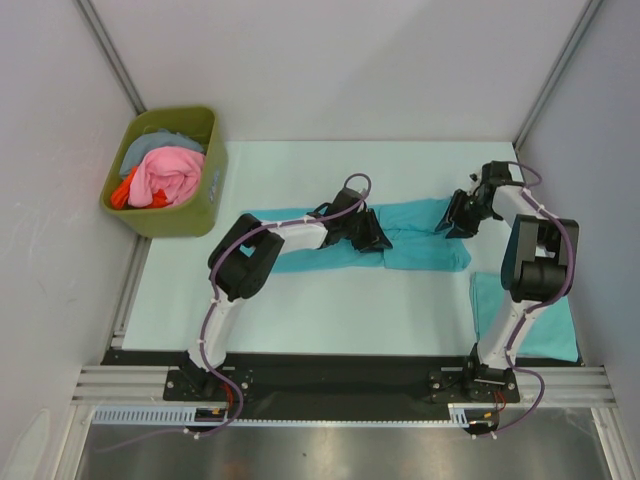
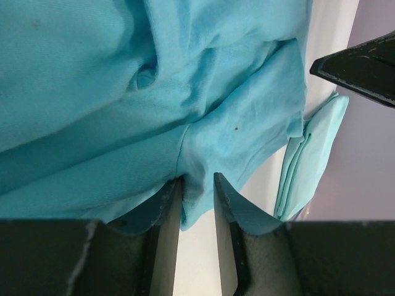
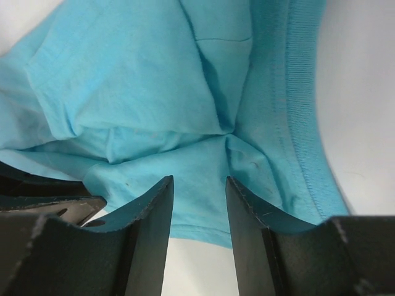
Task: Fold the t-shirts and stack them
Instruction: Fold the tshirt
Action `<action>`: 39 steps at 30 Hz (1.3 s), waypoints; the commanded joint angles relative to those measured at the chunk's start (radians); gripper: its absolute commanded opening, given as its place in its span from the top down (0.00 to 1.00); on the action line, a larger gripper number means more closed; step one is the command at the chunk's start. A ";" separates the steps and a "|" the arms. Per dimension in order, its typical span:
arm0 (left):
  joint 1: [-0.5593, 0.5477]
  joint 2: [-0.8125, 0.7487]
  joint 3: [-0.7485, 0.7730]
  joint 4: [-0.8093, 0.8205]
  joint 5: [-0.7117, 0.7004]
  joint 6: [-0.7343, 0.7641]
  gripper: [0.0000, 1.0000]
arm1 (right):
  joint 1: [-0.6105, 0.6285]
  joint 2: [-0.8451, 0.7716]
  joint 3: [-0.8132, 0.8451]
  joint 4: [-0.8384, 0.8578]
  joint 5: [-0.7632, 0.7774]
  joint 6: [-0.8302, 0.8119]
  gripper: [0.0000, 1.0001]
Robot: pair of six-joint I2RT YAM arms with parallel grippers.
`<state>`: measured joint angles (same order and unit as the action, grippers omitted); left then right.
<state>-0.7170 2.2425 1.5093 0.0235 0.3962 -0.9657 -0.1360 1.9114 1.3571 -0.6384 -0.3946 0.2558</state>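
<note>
Nearest, at the lower right of the top view, a folded t-shirt (image 1: 545, 325) lies flat on the pale worktop (image 1: 300, 300). The right arm (image 1: 525, 265) rises in front of it and hides its left part. In the left wrist view the same folded t-shirt shows at the right edge as a neat layered stack.

Further up, across the middle of the frame, the spread t-shirt (image 1: 425, 240) stretches as a long turquoise band from left of centre to right of centre. The left arm (image 1: 270, 245) lies across its left half and covers much of the cloth there.

The left hand (image 1: 375, 238) sits on the band near its middle. Its wrist view shows the two fingers (image 2: 166, 228) close together, with a fold of the teal fabric at their tips.

The right hand (image 1: 452, 222) is at the band's upper right end. In its wrist view, cloth fills the gap between the fingers (image 3: 154, 234), creases gather toward the tips, and a ribbed hem runs down the right side, so it is closing on the spread t-shirt.

Farthest, at the upper left, an olive-green bin (image 1: 195, 215) stands just off the worktop's corner. It holds pink cloth (image 1: 165, 175), a bit of orange and some grey-blue.
</note>
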 commanded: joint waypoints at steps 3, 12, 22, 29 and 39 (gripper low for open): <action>0.010 -0.004 0.034 0.032 0.029 -0.018 0.71 | -0.013 0.037 0.016 -0.018 0.004 -0.029 0.55; 0.024 -0.004 0.040 0.065 0.043 -0.047 0.75 | -0.013 0.060 -0.003 0.008 -0.049 -0.010 0.61; 0.031 0.019 0.061 0.067 0.049 -0.053 0.75 | -0.013 0.066 0.010 0.052 -0.061 0.037 0.97; 0.042 0.048 0.091 0.043 0.044 -0.045 0.77 | -0.016 0.078 0.034 0.063 -0.024 0.054 1.00; 0.056 0.029 0.052 -0.004 0.013 -0.007 0.87 | -0.043 0.078 0.030 0.092 0.019 0.072 1.00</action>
<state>-0.6674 2.2848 1.5616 0.0296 0.4217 -0.9936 -0.1650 1.9881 1.3582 -0.5846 -0.4007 0.3149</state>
